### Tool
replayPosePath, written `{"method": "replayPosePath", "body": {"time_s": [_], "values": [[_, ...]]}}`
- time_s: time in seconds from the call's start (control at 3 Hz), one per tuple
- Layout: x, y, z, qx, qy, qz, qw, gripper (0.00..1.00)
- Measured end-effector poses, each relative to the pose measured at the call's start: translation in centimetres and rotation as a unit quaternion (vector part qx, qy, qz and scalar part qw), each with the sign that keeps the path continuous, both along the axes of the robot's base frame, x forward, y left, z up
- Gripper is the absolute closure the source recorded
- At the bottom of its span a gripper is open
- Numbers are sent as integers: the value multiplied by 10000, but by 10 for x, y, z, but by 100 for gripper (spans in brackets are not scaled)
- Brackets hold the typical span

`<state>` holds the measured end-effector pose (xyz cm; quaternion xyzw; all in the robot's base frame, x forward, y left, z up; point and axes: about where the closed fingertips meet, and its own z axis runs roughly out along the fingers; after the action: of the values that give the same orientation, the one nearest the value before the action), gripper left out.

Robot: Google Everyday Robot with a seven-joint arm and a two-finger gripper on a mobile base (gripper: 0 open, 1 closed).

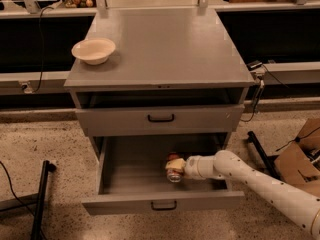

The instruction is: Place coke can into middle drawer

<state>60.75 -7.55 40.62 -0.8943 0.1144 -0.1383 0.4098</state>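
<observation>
One grey cabinet (165,54) carries two drawers with black handles: the top drawer (200,118) closed, the middle drawer (200,201) pulled out. One white arm (260,181) reaches in from the right; one cream bowl (93,50) sits on the cabinet's left side. One gripper (176,166) is inside the middle drawer, releasing the one coke can (174,174), right of centre.

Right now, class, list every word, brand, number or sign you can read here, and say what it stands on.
None can be read.
The small orange-red soda can, at the gripper inside the open grey middle drawer: its markings cannot be made out.
The cream-white bowl: no text shows.
</observation>
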Motion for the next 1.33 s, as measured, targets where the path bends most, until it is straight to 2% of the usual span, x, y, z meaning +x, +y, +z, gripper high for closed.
{"method": "replayPosePath", "body": {"time_s": [0.67,1.0,1.33], "values": [[-7,3,8,-277,-37,-45,9996,14],[-19,7,22,-449,-72,77,9989,0],[-23,14,23,-577,16,183,9982,0]]}}
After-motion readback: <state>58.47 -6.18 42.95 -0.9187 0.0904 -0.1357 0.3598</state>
